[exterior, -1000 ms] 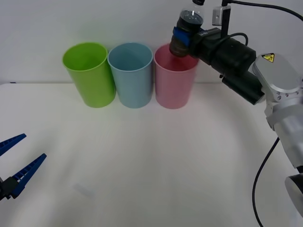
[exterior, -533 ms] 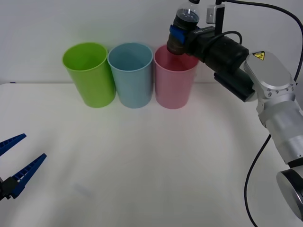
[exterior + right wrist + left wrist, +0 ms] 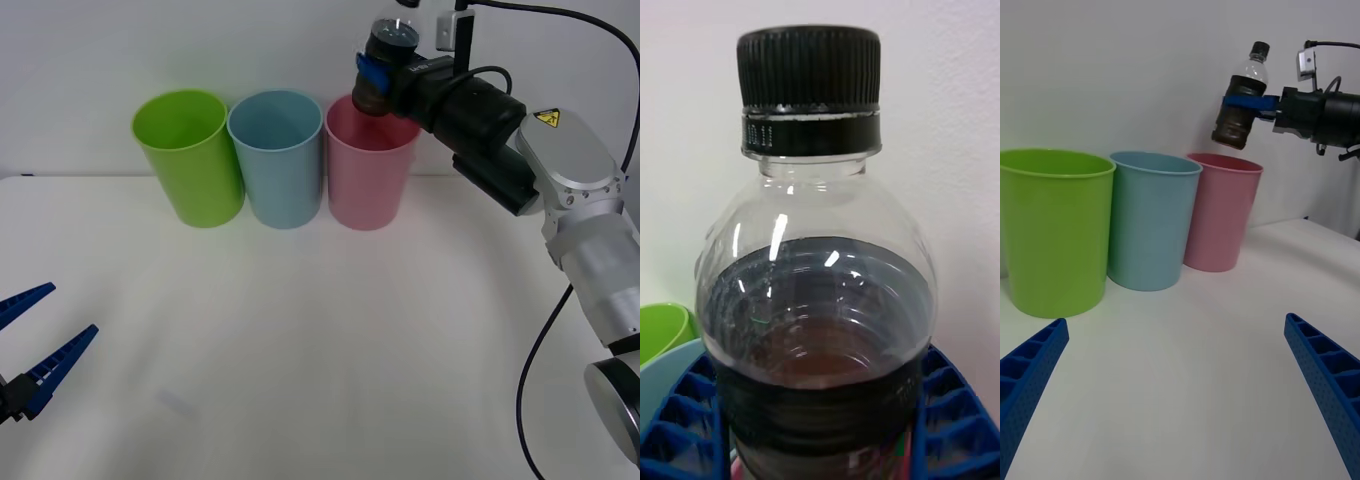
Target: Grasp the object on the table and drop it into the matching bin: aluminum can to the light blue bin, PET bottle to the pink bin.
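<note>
White wall backs a plain white bench (image 3: pixel 330 340), and at its far edge three tall round bins stand in a row, each just beside the next: a lime green bin (image 3: pixel 188 155) toward 10 o'clock, the light blue bin (image 3: pixel 277 158) beside it, and the pink bin (image 3: pixel 368 170) near 12 o'clock. The right end effector (image 3: pixel 374 74) reaches in from 2 o'clock and hangs above the pink bin's rim, its blue ribbed fingers (image 3: pixel 951 420) opening on either side of the PET bottle (image 3: pixel 388 68). That bottle sits roughly upright, slightly tilted, black cap on top, dark liquid filling its lower body, clear plastic above; from the left wrist view the PET bottle (image 3: pixel 1243 101) hangs clear of the pink bin (image 3: pixel 1220 210), with a gap between its base and the rim. The left end effector (image 3: pixel 28 345) waits high over the bench at about 8 o'clock, well apart from the bins, its blue fingers (image 3: pixel 1324 371) spread wide with nothing between them.
</note>
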Available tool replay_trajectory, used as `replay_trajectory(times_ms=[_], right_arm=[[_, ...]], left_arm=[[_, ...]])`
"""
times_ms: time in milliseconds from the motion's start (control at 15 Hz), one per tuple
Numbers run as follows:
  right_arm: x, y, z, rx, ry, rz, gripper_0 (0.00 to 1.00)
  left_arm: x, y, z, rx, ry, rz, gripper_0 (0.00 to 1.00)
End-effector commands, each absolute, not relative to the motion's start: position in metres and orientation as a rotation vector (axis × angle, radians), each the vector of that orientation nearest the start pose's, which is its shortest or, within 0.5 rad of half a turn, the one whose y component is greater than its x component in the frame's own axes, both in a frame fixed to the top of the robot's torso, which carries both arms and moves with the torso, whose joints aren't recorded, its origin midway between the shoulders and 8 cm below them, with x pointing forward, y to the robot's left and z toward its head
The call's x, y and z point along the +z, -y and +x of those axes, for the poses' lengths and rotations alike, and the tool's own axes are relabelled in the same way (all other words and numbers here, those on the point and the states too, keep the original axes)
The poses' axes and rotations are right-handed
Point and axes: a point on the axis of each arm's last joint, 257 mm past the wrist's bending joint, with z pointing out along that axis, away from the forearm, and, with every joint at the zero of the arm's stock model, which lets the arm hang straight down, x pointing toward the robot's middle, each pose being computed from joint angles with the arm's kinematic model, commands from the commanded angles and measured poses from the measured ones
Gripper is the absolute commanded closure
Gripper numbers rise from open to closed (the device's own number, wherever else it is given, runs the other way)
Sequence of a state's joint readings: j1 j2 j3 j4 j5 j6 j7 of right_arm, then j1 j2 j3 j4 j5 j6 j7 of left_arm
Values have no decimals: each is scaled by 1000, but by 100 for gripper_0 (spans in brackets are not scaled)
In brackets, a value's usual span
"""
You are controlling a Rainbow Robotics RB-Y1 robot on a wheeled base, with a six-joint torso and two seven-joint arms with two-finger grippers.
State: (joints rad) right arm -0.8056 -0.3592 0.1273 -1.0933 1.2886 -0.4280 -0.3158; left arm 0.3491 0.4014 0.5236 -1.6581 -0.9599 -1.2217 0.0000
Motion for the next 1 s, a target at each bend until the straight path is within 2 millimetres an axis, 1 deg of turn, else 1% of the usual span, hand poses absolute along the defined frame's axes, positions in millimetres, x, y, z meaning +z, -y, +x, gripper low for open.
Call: replay_trajectory(times_ms=[67, 467, 667, 867, 1000], right_arm=[[2, 84, 674, 562, -1365, -430, 0], [0, 90, 673, 577, -1371, -429, 0], [-3, 99, 667, 580, -1371, -439, 0], [-4, 113, 653, 571, -1355, -449, 0], [-11, 124, 638, 578, -1353, -462, 0]], left_arm=[[-169, -330, 342, -567, -1441, 465, 0], [-169, -330, 342, -567, -1441, 465, 0], [-169, -330, 342, -567, -1441, 465, 0], [-169, -330, 342, -567, -1441, 465, 0], [-169, -330, 342, -567, -1441, 465, 0]])
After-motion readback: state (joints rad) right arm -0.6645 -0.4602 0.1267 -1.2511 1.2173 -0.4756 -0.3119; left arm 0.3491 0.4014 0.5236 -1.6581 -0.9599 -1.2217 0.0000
